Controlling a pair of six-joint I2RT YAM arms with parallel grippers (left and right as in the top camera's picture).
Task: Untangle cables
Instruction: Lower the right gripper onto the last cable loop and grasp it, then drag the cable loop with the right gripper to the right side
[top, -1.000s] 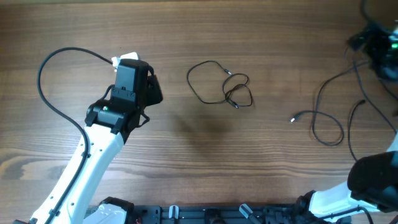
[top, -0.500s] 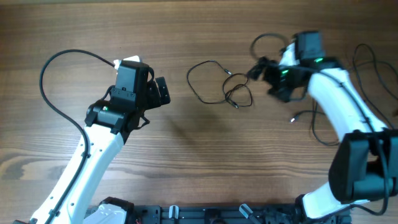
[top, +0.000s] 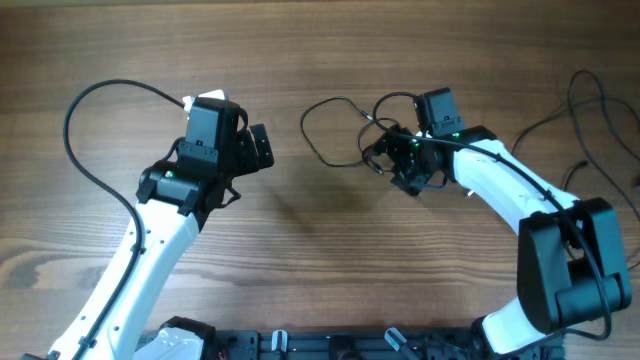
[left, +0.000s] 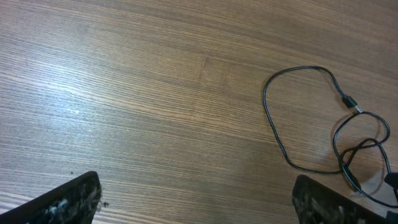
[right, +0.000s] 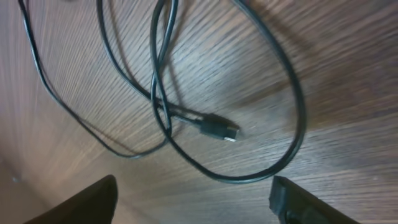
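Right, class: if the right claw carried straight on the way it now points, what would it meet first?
Most likely the cables: the open right claw points down at their loop and plug, which lie on the table just ahead of it. Depth is hard to judge.

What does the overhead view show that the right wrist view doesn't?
Only the overhead view shows the left arm and right arm, plus most of the outline of the cable, big loop included. Only the right wrist view shows the plug up close, lying inside a loop with strands crossing beside it. Both show the cable on the wooden table.
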